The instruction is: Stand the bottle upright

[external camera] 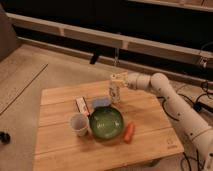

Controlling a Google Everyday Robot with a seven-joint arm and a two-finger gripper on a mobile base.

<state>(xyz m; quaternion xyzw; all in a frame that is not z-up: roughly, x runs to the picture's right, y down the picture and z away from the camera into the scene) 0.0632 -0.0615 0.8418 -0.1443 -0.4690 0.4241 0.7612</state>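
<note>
camera view: only one is given, so everything below is read from it
gripper (119, 78): held just above the far table edge, right on top of the bottle; whether it's clamped or let go can't be told
bottle (115, 93): found at 6 o'clock from the gripper, long axis pretty much vertical, base on the table (60, 145)
arm: only one, reached in from 3 o'clock
counts: one bottle, one green bowl (105, 122), one white cup (79, 124), one carrot (129, 131), one flat pack (82, 105)

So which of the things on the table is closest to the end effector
The bottle, upright directly below the end effector at the table's far edge. The white cup, green bowl and carrot sit nearer the camera.
</note>
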